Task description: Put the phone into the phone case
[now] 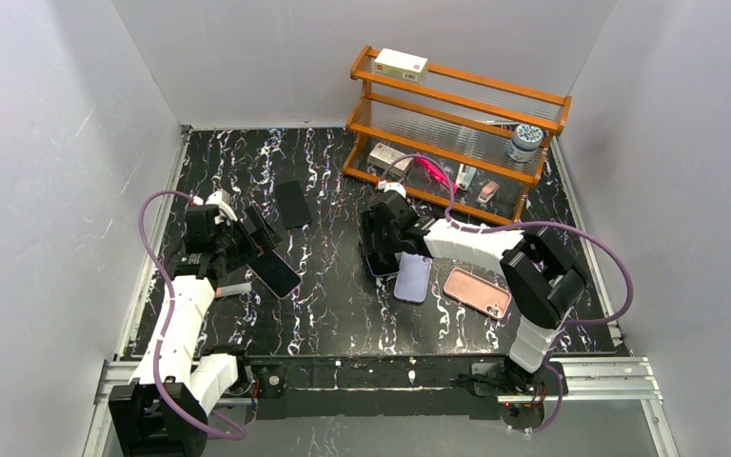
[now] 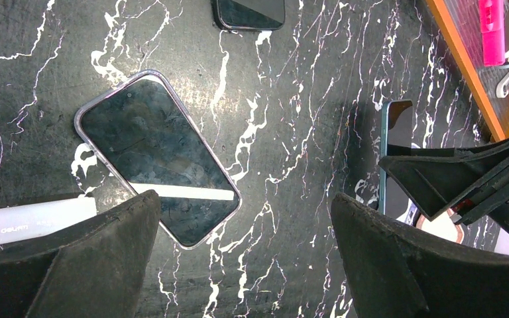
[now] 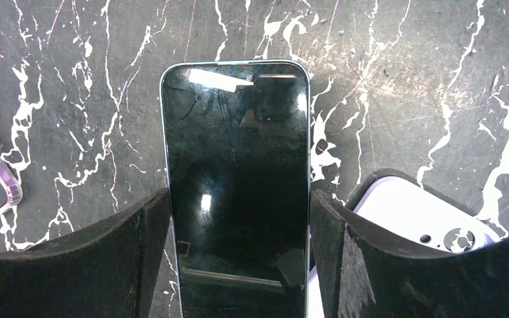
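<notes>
A black-screened phone (image 3: 235,179) with a pale teal rim is held just above the black marble table (image 1: 333,314). My right gripper (image 3: 238,199) is shut on it, one finger against each long edge. In the top view the right gripper (image 1: 384,243) sits mid-table with the phone (image 1: 379,265) under it. A lavender phone case (image 1: 413,278) lies just right of that phone, its camera cutout showing (image 3: 437,225). My left gripper (image 2: 245,199) stands wide open with nothing between its fingers, well above the table at the left (image 1: 252,238).
A phone in a clear case (image 2: 156,156) lies by my left gripper. A black phone (image 1: 292,204) lies farther back, a rose-gold phone (image 1: 476,291) case at the right. A wooden shelf (image 1: 457,124) with small items stands back right. A white bar (image 2: 26,222) lies beside the left finger.
</notes>
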